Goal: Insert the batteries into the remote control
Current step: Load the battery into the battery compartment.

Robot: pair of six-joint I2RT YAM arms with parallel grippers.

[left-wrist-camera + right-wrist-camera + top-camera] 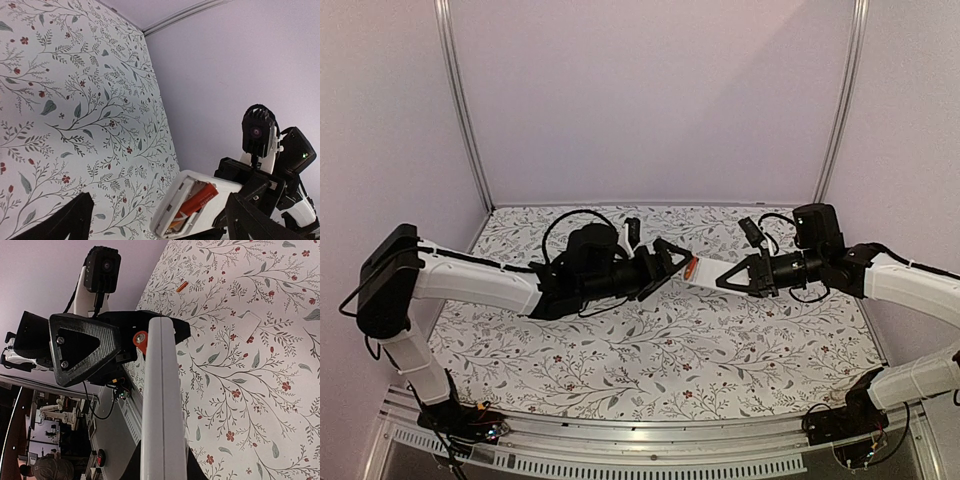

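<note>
The white remote control (pixel 712 272) hangs in mid-air above the table, and my right gripper (pixel 732 277) is shut on its right end. In the left wrist view its back (pixel 227 192) faces me with the compartment open, and an orange-red battery (pixel 200 202) lies slanted inside. My left gripper (pixel 678 265) is open just left of the remote, its fingers (pixel 65 220) wide apart and holding nothing. In the right wrist view the remote (pixel 162 405) is edge-on with the battery's end (pixel 141 340) beside it. A second battery (pixel 182 287) lies on the table.
A small white cover (pixel 247 326) lies flat on the floral tablecloth (pixel 650 350). Lilac walls close in the back and both sides, and a metal rail (pixel 650 440) runs along the near edge by the arm bases.
</note>
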